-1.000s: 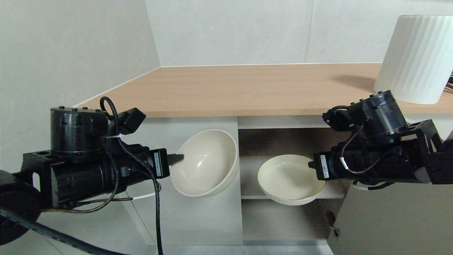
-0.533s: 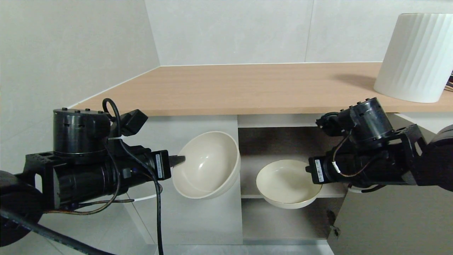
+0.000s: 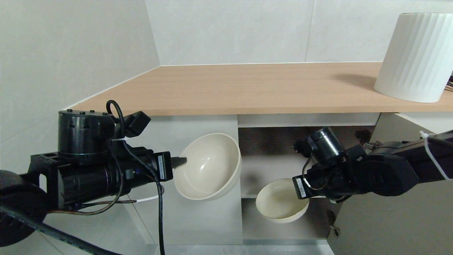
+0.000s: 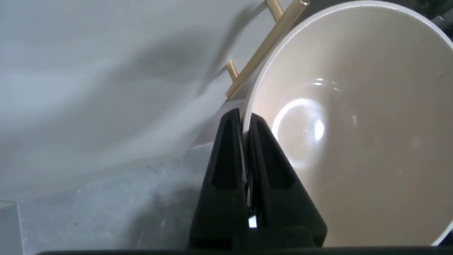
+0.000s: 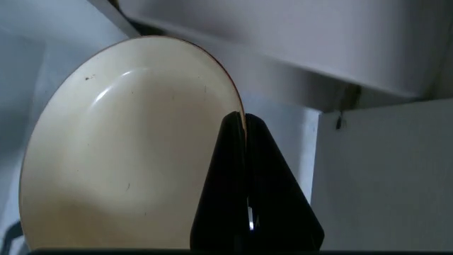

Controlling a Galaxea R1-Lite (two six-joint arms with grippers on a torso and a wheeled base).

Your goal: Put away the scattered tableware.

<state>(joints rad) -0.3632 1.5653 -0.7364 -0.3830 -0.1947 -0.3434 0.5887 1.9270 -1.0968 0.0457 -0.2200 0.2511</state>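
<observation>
Deep bowl [image 3: 208,166] is pinched at its rim by the left gripper [image 4: 245,126], shallow dish [image 3: 277,200] by the right gripper [image 5: 245,127].

The bowl [image 3: 208,166] hung left of the plate [image 3: 279,202], which hung at the mouth of the open cabinet [image 3: 272,141], seemingly just near of its shelf [image 3: 251,170], under the worktop [image 3: 247,85].

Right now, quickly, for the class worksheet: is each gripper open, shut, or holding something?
Left gripper: shut on the deep bowl, at its rim.
Right gripper: shut on the shallow bowl, at its rim.
</observation>
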